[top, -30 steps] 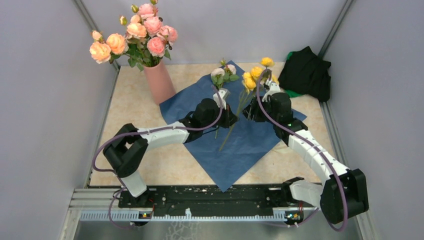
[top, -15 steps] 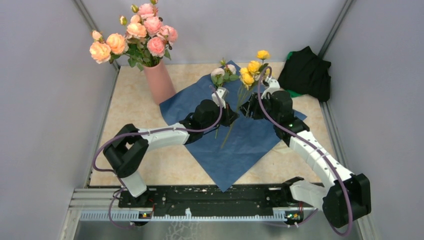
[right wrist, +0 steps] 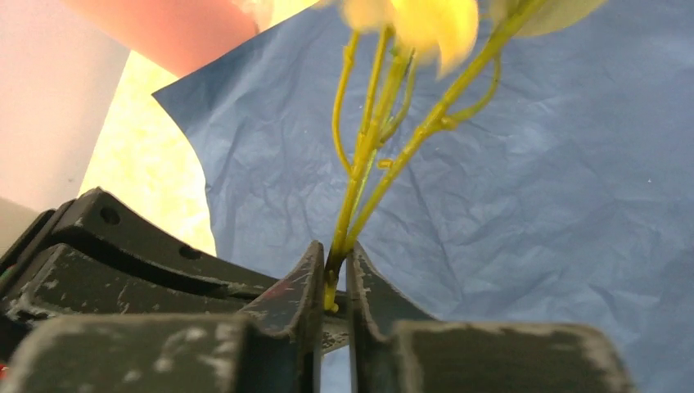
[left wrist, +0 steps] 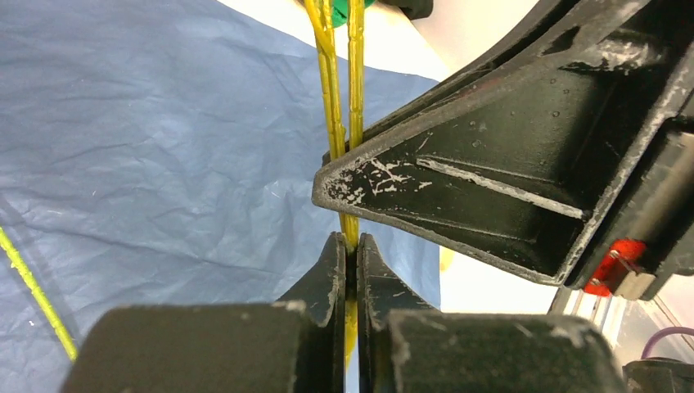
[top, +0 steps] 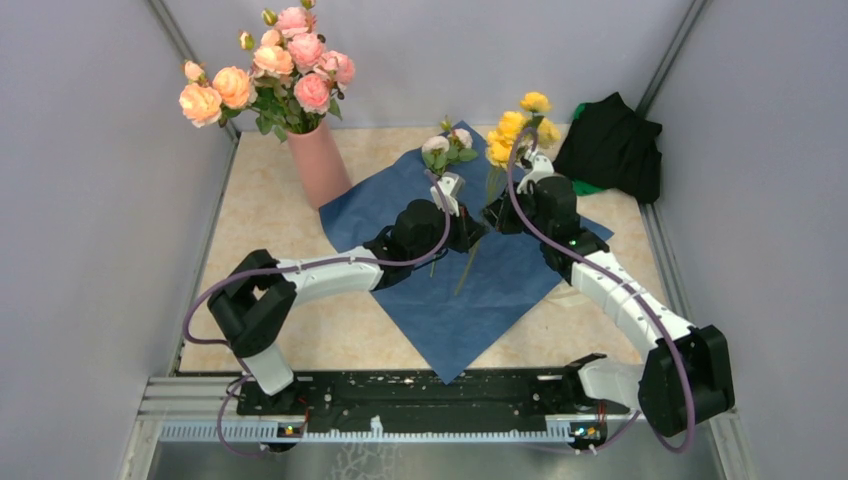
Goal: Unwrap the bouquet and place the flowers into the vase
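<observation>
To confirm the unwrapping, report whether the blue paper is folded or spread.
Spread. The blue paper lies open and flat on the table, wrinkled, with nothing wrapped inside it.

Left claw (left wrist: 351,246) clamps flowers (left wrist: 355,82) by thin stems above blue paper (left wrist: 164,155).

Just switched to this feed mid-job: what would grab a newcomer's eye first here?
Both grippers meet mid-table over the spread blue paper, the left gripper shut on the stems of the yellow flowers and the right gripper on the same stems. Then the pink vase at back left, already full of big roses, and the black cloth heap at back right.
</observation>
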Motion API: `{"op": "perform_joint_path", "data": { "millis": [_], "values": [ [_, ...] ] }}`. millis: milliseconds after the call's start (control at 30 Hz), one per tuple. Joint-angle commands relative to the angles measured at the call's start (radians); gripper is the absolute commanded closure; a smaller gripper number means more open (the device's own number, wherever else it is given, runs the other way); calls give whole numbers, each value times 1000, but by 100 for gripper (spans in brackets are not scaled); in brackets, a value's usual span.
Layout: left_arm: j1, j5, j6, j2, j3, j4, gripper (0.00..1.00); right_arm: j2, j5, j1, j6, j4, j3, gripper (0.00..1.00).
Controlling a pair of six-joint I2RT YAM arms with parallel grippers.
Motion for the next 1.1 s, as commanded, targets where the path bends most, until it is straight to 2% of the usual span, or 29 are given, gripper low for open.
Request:
{"op": "perform_joint_path", "data": {
  "millis": [0,167,300,333,367,400,467,500,700,800,933,1067],
  "values": [
    [-9,-29,3,-35,20,37,100,1,-4,8,-2,59,56,100],
    [-11,-27,4,-39,17,38,100,-1,-10,8,-15,50,57,100],
    [-27,-81,16,-87,8,-8,100,-2,-12,8,-50,27,58,100],
    [-32,-95,24,-112,1,-22,96,-2,-12,8,-61,25,57,100],
    [-35,-111,30,-139,-6,-36,84,-2,-9,8,-71,4,55,100],
    [-38,-132,38,-171,-15,-48,64,-2,-6,8,-77,-8,51,100],
    [-41,-188,47,-230,-32,-81,16,-3,-6,8,-87,-16,43,100],
    [-41,-212,53,-256,-35,-96,4,-4,-11,8,-88,-16,39,100],
    [-21,-322,138,-344,-25,-135,1,-14,-49,8,-91,-30,26,100],
    [21,-253,96,-327,-16,-126,1,-33,-72,8,-90,-41,23,100],
    [58,-127,18,-283,-39,-33,3,-70,-113,9,-88,-68,24,100],
    [80,-33,-6,-204,41,-105,1,-123,-121,9,-107,-135,48,100]
  ]
}}
